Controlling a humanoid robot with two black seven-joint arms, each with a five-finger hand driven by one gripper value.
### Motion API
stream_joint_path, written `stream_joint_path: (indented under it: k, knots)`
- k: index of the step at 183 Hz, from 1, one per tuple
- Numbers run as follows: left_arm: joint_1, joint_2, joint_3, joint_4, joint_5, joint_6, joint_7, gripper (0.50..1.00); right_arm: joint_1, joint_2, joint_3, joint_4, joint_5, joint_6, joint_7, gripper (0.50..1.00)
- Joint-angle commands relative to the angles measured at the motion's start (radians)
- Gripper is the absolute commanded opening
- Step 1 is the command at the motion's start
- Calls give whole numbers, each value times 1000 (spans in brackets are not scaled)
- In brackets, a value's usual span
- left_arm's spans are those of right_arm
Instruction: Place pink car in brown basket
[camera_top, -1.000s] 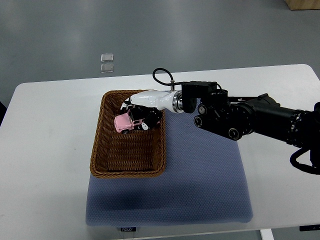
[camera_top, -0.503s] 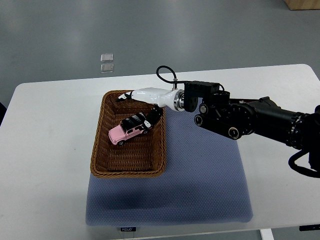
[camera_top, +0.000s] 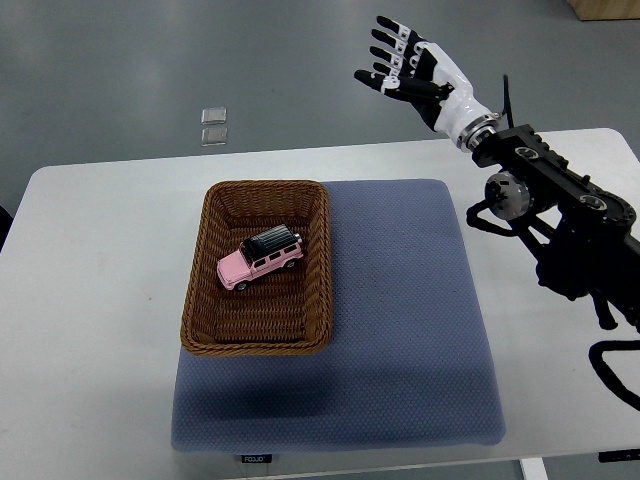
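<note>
The pink car (camera_top: 260, 259), with a black roof, lies inside the brown wicker basket (camera_top: 198, 277), near its middle and slightly tilted. My right hand (camera_top: 405, 62) is raised high past the table's far edge, well to the right of the basket, its white and black fingers spread and holding nothing. Its black arm (camera_top: 560, 225) comes in from the right edge. The left arm is out of view.
The basket rests on the left part of a blue-grey mat (camera_top: 400, 330) on a white table (camera_top: 90, 300). Two small clear squares (camera_top: 213, 125) lie on the grey floor beyond the table.
The right hand let go of the pink car in the basket, then lifted away up and to the right with its fingers spread. The car now lies still in the basket.
</note>
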Motion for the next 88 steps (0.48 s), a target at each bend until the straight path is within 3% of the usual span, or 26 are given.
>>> stream_joint_path:
  k: [1, 27, 88]
  knots:
    - [0, 0, 0, 0, 0, 0, 0, 1000, -74, 2, 60, -1, 138, 86, 0, 909]
    - [0, 0, 0, 0, 0, 0, 0, 1000, -151, 2, 62, -7, 270, 117, 2, 911]
    - [0, 0, 2, -3, 1, 0, 0, 1000, -187, -4, 59, -13, 281, 120, 2, 913]
